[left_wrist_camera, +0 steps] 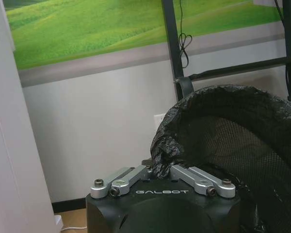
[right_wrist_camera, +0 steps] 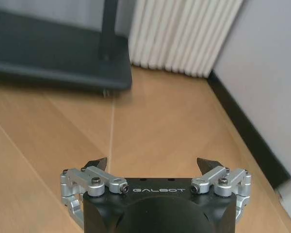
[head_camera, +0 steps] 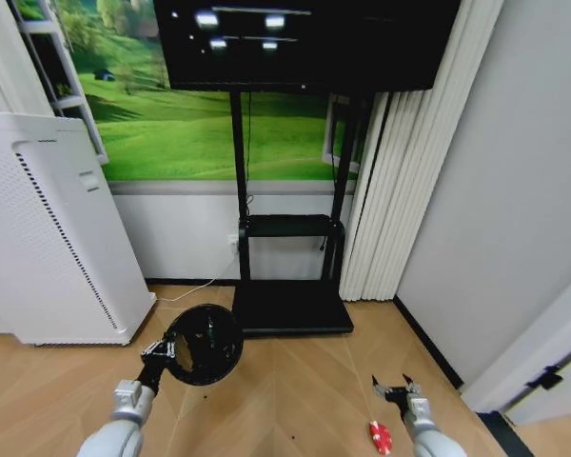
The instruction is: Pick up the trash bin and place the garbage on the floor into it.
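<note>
Left gripper (head_camera: 162, 350) is clamped on the rim of the trash bin (head_camera: 207, 343), fingers pinching the crinkled black liner bag (left_wrist_camera: 167, 148) at the edge nearest the arm. In the left wrist view the two silver finger links (left_wrist_camera: 128, 177) fold inward and meet at the bag's bunched plastic. The bin hangs off the gripper, tipped so its round mouth faces up toward the head camera, mesh wall (left_wrist_camera: 233, 145) visible inside. It sits low left of centre, just in front of the black base of the TV stand (head_camera: 290, 309).

Right gripper (head_camera: 394, 388) is spread wide with nothing between the fingers, dark fingertips (right_wrist_camera: 98, 164) well apart in the right wrist view. It hovers over bare floor (head_camera: 295, 390) at lower right. A red-and-white wrapper (head_camera: 381, 437) lies on the floor just beside the right arm, on its inner side, near the bottom edge of the head view. Not touching the gripper.

Further out: tan chevron wood floor, dark baseboard strip (head_camera: 428, 343) running along the grey wall on the right. White ribbed curtain (head_camera: 390, 190) behind the stand's right side. Big dark screen (head_camera: 305, 43) on the stand up top. Green meadow mural (head_camera: 190, 124) on the back wall. White air purifier unit (head_camera: 48, 228) at far left, standing on the floor near the bin.
</note>
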{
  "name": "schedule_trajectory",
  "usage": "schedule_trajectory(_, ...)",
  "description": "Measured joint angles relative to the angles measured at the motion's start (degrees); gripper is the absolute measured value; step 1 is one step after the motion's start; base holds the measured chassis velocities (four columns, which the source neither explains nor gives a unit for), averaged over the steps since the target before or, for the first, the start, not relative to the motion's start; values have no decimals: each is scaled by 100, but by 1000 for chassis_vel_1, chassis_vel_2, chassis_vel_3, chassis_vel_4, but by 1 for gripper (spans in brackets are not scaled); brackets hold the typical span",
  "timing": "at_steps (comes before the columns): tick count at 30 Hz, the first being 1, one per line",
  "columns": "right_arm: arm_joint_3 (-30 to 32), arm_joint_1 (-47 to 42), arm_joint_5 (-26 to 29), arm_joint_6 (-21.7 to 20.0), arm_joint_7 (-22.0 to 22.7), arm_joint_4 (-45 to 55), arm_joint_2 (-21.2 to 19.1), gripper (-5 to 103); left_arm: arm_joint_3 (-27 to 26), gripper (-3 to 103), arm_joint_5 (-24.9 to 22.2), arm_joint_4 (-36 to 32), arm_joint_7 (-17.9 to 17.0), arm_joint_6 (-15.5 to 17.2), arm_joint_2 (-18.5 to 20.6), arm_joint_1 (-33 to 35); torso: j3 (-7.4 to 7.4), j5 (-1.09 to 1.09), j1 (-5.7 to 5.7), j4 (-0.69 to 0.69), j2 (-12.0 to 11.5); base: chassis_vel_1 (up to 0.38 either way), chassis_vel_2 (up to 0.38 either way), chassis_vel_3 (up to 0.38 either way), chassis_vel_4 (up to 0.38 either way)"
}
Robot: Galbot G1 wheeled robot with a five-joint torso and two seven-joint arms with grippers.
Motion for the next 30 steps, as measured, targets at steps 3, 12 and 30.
schedule_trajectory(3, -134, 4, 131, -166, 56, -132, -67, 100, 7, 3, -22, 29, 8, 3, 58, 9, 0, 0, 0, -1, 0, 0, 0, 0, 0)
schedule_trajectory(12, -467, 75, 281, -440, 156, -431, -83, 100, -3, 3, -108, 149, 37, 2, 186, 12, 0, 0, 0, 3, 0, 0, 0, 0, 0)
schedule_trajectory(30, -1735, 838, -13, -321, 0, -1708, 228, 100, 301, 3, 69, 633, 112, -107, 324, -71, 0, 0, 0, 1, 0, 0, 0, 0, 0)
